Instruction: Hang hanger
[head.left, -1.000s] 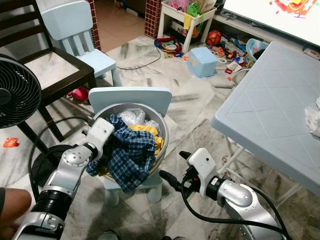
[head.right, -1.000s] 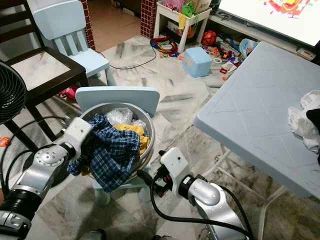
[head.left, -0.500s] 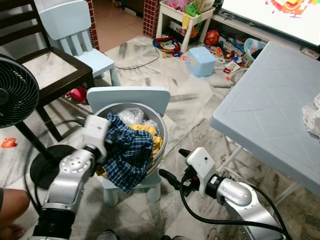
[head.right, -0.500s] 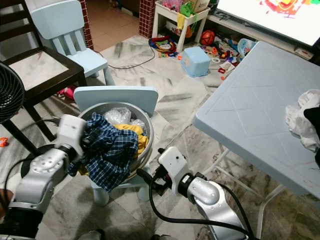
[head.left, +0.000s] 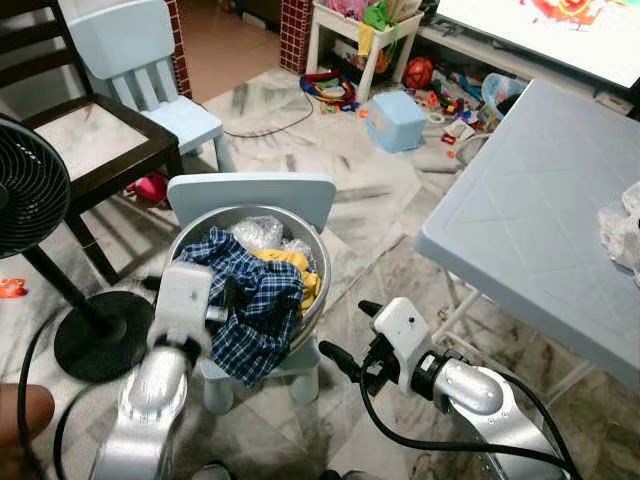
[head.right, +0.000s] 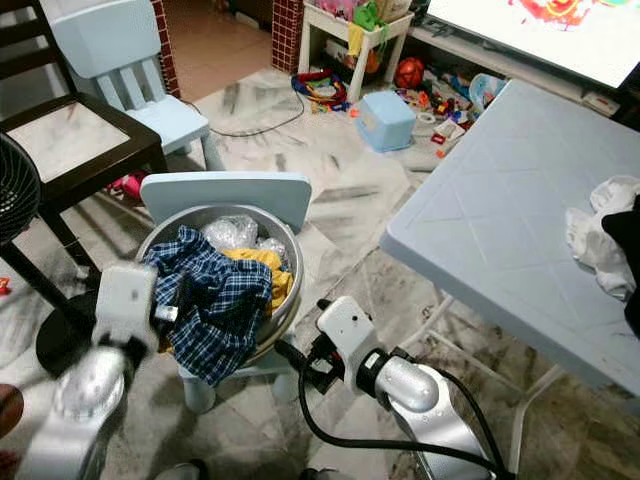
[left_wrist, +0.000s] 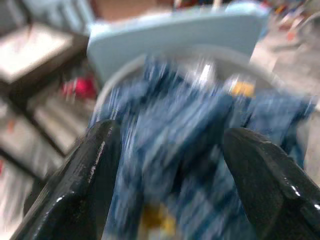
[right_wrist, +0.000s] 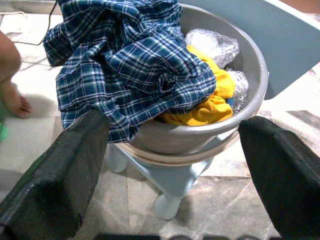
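A grey basin (head.left: 318, 262) sits on the seat of a small pale blue chair (head.left: 250, 192), heaped with laundry. A blue checked shirt (head.left: 255, 310) lies on top and hangs over the front rim; under it are a yellow cloth (head.left: 298, 266) and some crinkled clear plastic (head.left: 258, 232). No hanger can be made out among the clothes.

The left hand (head.left: 218, 312) is at the near left side of the basin, pointing toward the checked shirt. Its arm is blurred, and so is its wrist view, where the two black fingers (left_wrist: 87, 190) stand wide apart with the shirt beyond them; whether they touch the cloth cannot be told.

The right hand (head.left: 347, 333) hovers low, just right of the basin and apart from it, pointing toward the chair. In its wrist view the fingers (right_wrist: 57, 175) are spread wide with nothing between them, framing the basin and the chair leg below.

To the left stands a black fan (head.left: 30, 195) on a round base, behind it a dark wooden chair (head.left: 95, 140) and a second pale blue chair (head.left: 150, 70). A pale blue table (head.left: 530, 210) takes up the right side, with a white cloth (head.right: 595, 235) on it. Toys (head.left: 440, 95) and a blue box (head.left: 397, 120) litter the marble floor (head.left: 370, 190) beyond. A person's bare foot (right_wrist: 12, 82) stands beside the basin.
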